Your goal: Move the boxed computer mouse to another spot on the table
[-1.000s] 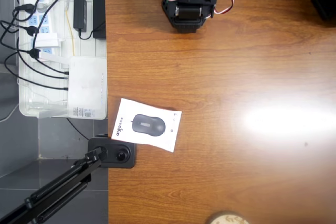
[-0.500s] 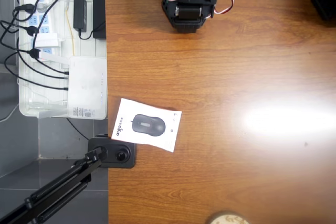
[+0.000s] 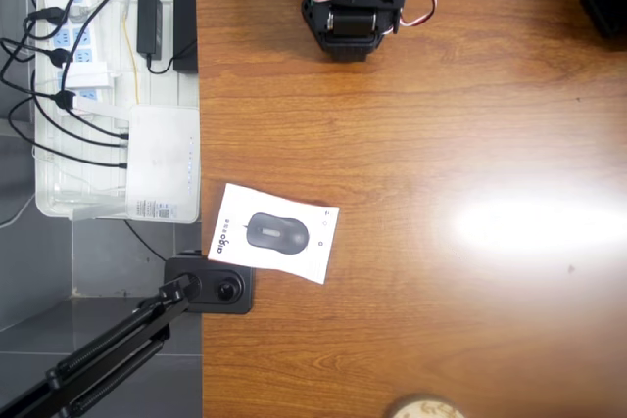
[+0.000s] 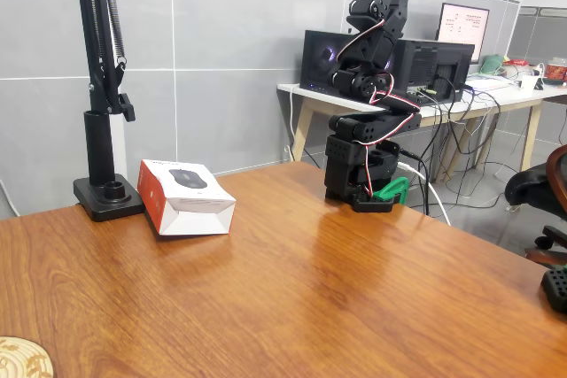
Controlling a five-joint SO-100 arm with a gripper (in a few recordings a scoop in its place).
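Table (image 3: 411,144), boxed computer mouse (image 3: 273,233) unmoved.

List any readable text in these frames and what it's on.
Mouse box: a short logo word runs along its left end in the overhead view, too small to read surely.
White box with cables: a printed sticker at its lower edge, blurred.
Monitor on the far desk: a page with lines of text, too small to read.
Nothing else bears text.

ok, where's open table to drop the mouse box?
Bare wood spans the table between the arm's base and the right edge, plus the near side. Crowded: the left edge, with the mouse box beside the lamp clamp.
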